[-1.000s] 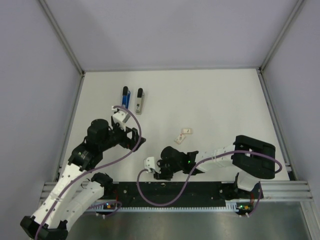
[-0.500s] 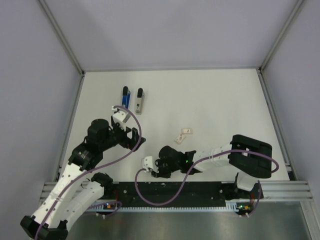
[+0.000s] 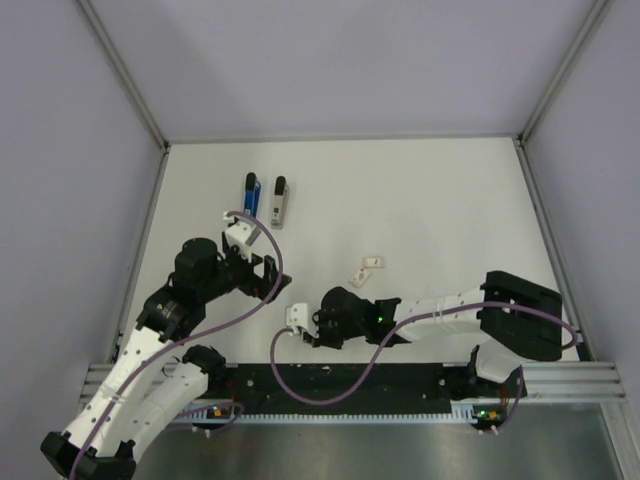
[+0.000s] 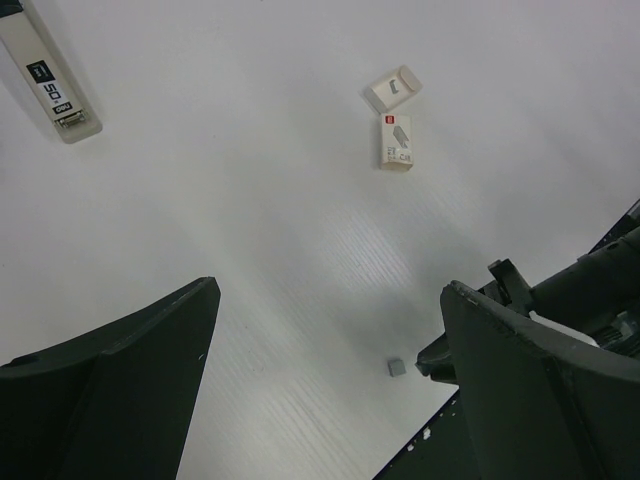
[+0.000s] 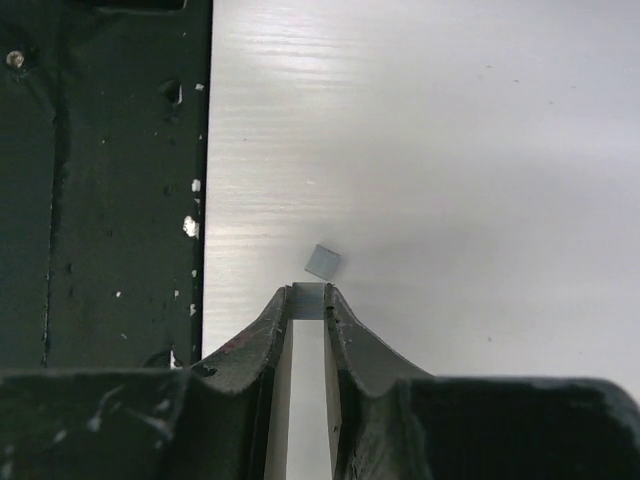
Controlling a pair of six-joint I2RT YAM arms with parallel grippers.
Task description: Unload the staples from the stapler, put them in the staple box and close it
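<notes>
The blue stapler (image 3: 252, 192) lies at the back left of the table, a silver-grey stapler (image 3: 279, 203) beside it; the grey stapler also shows in the left wrist view. My right gripper (image 5: 309, 297) is low at the table's near edge, shut on a small grey staple piece (image 5: 309, 301) between its fingertips. A second small grey piece (image 5: 322, 262) lies loose just past the tips. My left gripper (image 4: 328, 290) hovers wide open over bare table, holding nothing. In the top view the right gripper (image 3: 311, 340) is right of the left gripper (image 3: 270, 275).
Two small whitish blocks (image 3: 372, 264) (image 3: 358, 277) lie mid-table, also seen in the left wrist view (image 4: 395, 88) (image 4: 397, 142). The black base plate (image 5: 100, 180) runs along the near edge right beside the right gripper. Grey walls enclose the table.
The right gripper's jaws have narrowed onto the small grey piece, and its arm has shifted slightly. The left arm has not moved.
</notes>
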